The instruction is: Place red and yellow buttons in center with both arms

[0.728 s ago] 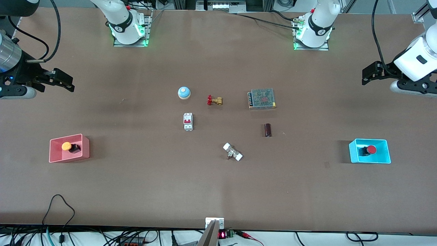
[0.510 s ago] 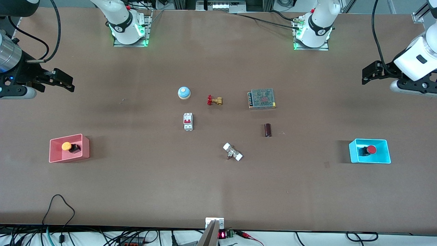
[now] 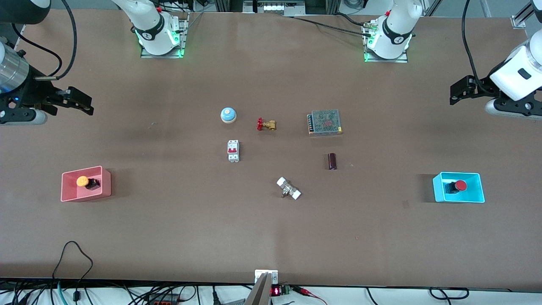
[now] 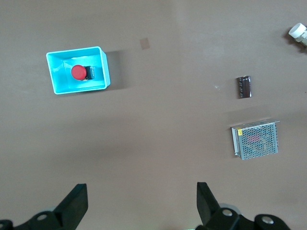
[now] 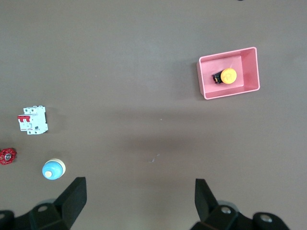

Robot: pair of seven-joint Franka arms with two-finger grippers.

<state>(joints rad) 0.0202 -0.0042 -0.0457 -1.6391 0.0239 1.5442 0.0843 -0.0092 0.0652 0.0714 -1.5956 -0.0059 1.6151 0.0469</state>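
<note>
The yellow button lies in the pink bin at the right arm's end of the table. It also shows in the right wrist view inside the pink bin. The red button lies in the cyan bin at the left arm's end, and shows in the left wrist view inside the cyan bin. My right gripper is open and empty, high over bare tabletop. My left gripper is open and empty, high over bare tabletop.
Around the table's middle lie a blue-and-white dome, a brass valve with a red handle, a white circuit breaker, a mesh-covered metal box, a dark cylinder and a white-capped fitting.
Both grippers have hardly moved, still open. The buttons and bins have not moved.
</note>
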